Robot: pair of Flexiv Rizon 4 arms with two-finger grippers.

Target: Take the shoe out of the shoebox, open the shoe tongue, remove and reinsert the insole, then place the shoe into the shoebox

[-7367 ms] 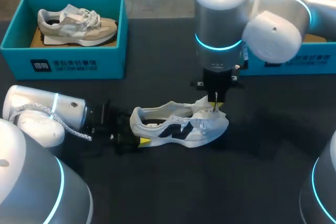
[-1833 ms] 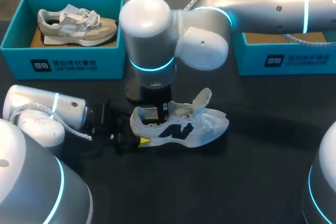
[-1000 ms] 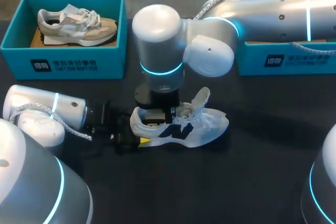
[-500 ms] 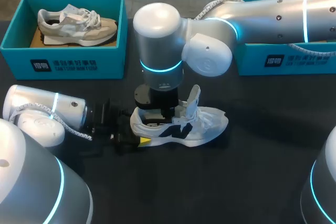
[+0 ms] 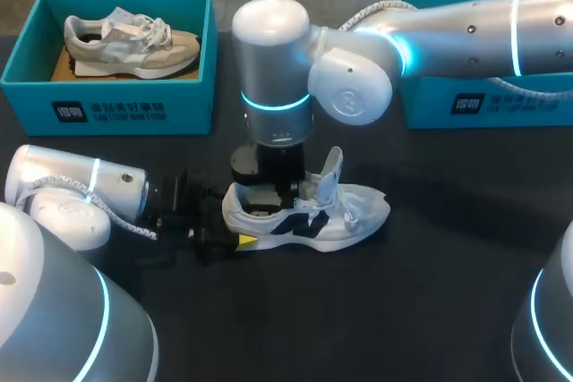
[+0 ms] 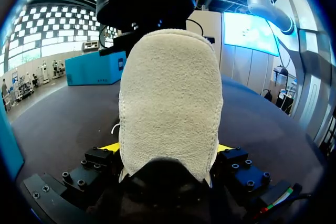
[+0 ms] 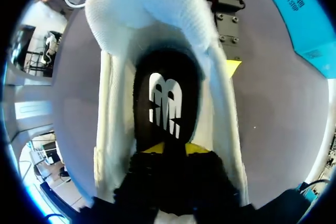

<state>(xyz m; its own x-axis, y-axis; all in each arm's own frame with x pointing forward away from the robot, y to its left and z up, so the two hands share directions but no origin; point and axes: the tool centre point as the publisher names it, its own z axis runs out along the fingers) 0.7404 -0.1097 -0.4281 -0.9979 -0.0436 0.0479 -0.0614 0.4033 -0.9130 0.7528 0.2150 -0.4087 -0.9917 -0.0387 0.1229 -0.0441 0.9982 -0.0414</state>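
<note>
White shoe (image 5: 313,216) is laid on the table (image 5: 430,310), near middle, out of the far-right shoebox (image 5: 488,100). Its heel is clamped from both sides by the left gripper (image 6: 168,149). Since 7 s ago the right gripper (image 7: 169,149) has been taken off the toe/tongue area, brought left and lowered into the shoe opening. Within the last second the tongue (image 5: 329,165) has been pushed from a lean toward the toe to nearly upright. Right gripper is sunk over the black insole (image 7: 168,90); nearly shut; whether the fingers are closing cannot be told. Tongue step is judged done, insole pull next; insole not yet lifted
</note>
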